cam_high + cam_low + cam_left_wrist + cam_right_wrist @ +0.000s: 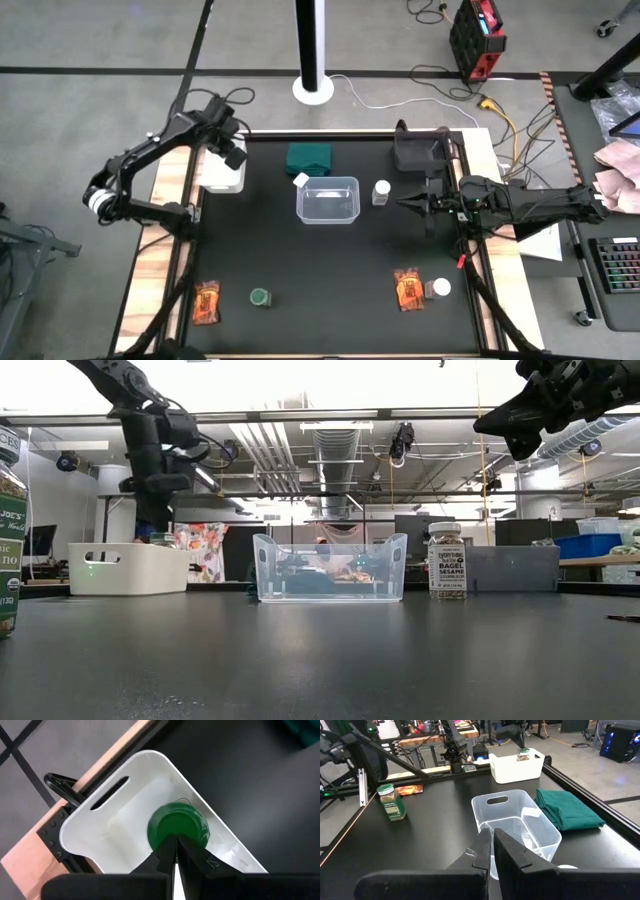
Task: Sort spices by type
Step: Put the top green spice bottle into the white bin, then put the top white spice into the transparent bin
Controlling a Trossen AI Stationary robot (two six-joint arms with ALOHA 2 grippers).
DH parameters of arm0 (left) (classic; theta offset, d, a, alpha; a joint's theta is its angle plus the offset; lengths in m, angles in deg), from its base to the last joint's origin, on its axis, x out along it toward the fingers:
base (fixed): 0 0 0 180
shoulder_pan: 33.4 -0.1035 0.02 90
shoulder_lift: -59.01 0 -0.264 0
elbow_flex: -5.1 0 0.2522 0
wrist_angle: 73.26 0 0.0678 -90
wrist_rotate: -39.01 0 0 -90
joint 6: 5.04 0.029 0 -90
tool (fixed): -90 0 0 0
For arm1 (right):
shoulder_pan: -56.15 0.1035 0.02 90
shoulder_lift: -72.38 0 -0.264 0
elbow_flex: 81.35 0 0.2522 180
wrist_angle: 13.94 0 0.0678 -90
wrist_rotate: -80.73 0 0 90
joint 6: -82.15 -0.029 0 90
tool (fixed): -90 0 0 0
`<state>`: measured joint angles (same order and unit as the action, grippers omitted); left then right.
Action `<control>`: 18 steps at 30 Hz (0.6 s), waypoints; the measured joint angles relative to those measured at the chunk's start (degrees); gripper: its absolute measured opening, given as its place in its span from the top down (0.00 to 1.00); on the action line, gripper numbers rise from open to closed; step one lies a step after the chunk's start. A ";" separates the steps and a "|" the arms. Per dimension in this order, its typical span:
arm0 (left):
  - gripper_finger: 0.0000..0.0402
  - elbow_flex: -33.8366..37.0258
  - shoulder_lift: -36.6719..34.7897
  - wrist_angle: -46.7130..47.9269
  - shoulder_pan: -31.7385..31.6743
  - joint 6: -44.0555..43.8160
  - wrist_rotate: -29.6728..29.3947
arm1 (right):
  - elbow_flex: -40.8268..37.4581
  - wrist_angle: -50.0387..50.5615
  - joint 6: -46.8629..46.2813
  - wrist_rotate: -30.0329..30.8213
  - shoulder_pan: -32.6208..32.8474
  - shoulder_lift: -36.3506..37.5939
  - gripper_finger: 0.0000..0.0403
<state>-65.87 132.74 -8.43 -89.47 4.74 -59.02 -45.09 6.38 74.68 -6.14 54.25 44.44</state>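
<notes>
Bench [340,270] stock: two green-lidded jars, one in the white bin [222,178] under the left gripper [175,851], whose fingers are pressed together and empty above its lid [176,826], one [260,297] near the front; two orange-red packets [207,301] [407,288]; two white-lidded jars, one beside the clear bin [328,200], one [438,289] by the right packet. Right gripper [491,851] narrow, empty, raised right of the clear bin.
</notes>
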 joint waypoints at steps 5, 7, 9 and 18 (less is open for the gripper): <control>1.00 -1.73 -0.91 1.03 0.06 0.21 0.02 | 0.00 0.00 0.07 0.01 -0.02 0.00 0.97; 1.00 -2.38 -1.85 0.96 0.38 0.20 0.00 | 0.00 -0.01 0.19 0.01 0.00 0.00 0.97; 1.00 -2.91 -3.25 0.89 1.04 -0.37 0.00 | 0.00 -0.01 0.43 0.01 0.00 0.00 0.97; 1.00 -2.55 -13.85 -2.90 15.41 -6.68 -0.02 | -0.09 -0.47 -3.25 1.47 0.14 -0.12 0.97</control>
<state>-68.42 118.89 -11.33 -74.06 -1.94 -59.04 -45.19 5.91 71.44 -4.67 54.39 44.32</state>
